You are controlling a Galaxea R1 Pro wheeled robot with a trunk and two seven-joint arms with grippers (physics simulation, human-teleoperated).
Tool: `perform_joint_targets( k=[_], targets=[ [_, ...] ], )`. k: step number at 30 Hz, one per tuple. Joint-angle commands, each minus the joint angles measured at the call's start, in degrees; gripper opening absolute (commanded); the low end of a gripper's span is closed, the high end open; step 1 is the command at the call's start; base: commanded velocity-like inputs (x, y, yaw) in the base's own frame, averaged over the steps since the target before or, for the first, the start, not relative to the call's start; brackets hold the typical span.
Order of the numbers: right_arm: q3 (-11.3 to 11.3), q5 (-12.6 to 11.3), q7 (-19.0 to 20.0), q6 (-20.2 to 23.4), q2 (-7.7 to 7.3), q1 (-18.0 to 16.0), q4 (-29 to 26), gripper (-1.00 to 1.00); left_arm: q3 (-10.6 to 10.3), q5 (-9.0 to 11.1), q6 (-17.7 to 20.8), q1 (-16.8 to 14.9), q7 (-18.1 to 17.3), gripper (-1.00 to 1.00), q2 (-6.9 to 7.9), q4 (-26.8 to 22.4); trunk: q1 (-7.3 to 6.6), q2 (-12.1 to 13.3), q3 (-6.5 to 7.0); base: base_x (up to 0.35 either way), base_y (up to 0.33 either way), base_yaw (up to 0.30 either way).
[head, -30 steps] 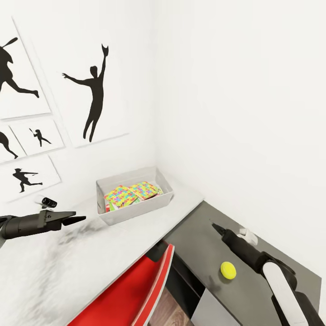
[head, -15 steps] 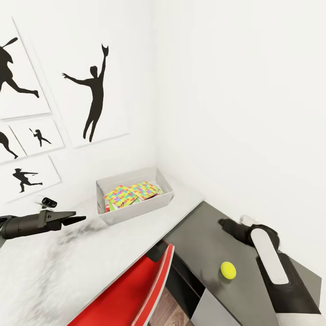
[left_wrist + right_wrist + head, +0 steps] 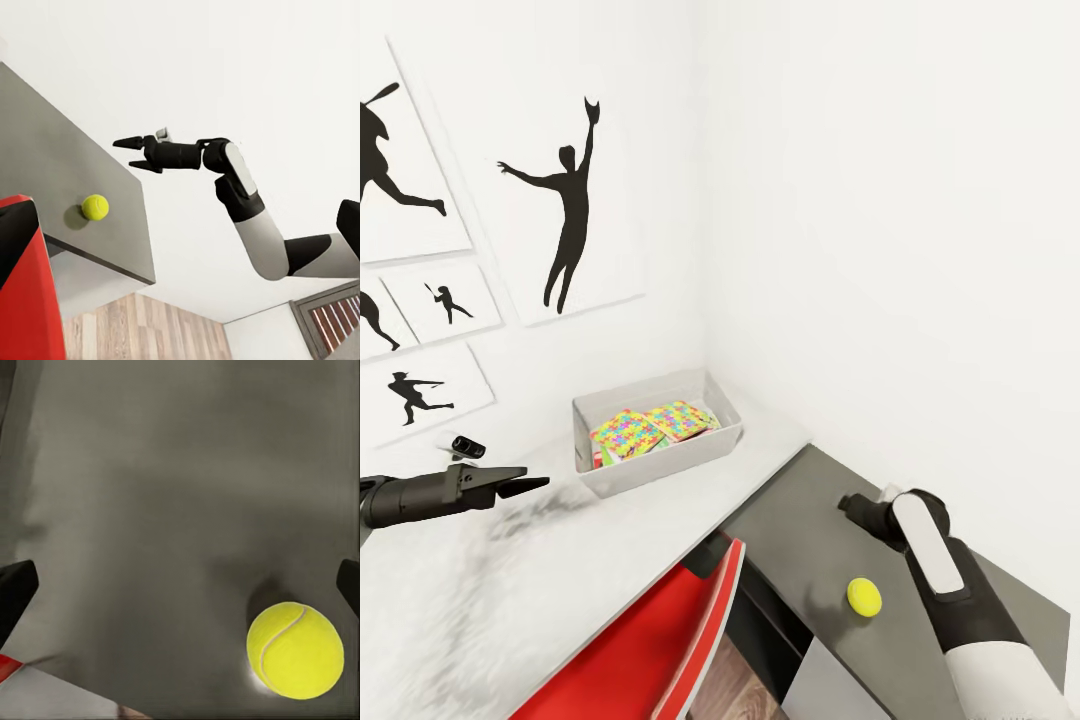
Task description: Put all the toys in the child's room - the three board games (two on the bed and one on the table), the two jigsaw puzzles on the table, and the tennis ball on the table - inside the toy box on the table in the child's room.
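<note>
The light grey toy box (image 3: 656, 452) stands on the pale table (image 3: 660, 530) in the corner, with two jigsaw puzzles (image 3: 628, 433) (image 3: 682, 418) lying inside. The yellow tennis ball (image 3: 864, 597) (image 3: 94, 207) (image 3: 295, 649) rests on the lower dark grey section (image 3: 800, 540). My right gripper (image 3: 847, 504) (image 3: 124, 153) hovers over that section just beyond the ball, open, fingers spread wide with nothing between them. In the right wrist view the ball lies close to one fingertip (image 3: 349, 585). My left gripper (image 3: 532, 480) hangs open over the pale top, left of the toy box.
A red chair back (image 3: 660, 640) is tucked against the table's front edge. A small black camera (image 3: 468, 447) sits mounted on my left gripper. Black silhouette pictures (image 3: 565, 215) hang on the left wall. Wood floor (image 3: 142, 330) shows below the dark section.
My right arm has swung up and rolled over, so the forearm now stands higher above the dark section; its gripper stays near the same spot. Ball, toy box and left arm have not moved.
</note>
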Motion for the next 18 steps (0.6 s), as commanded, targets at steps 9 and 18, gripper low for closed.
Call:
perform_joint_targets(
  k=[9,18],
  targets=[
    [1.7,-0.3,-0.5,-0.2,-0.15,0.0,3.9,1.0,0.0,0.0,0.6,0.0,-0.2,1.0,0.03,0.0,0.04,-0.1,-0.12,0.0,0.0,0.0],
    [2.2,-0.3,-0.4,-0.4,-1.02,0.6,6.2,1.0,0.0,0.0,0.6,0.0,-0.2,1.0,0.03,0.0,0.04,-0.1,-0.12,0.0,0.0,0.0]
  ],
)
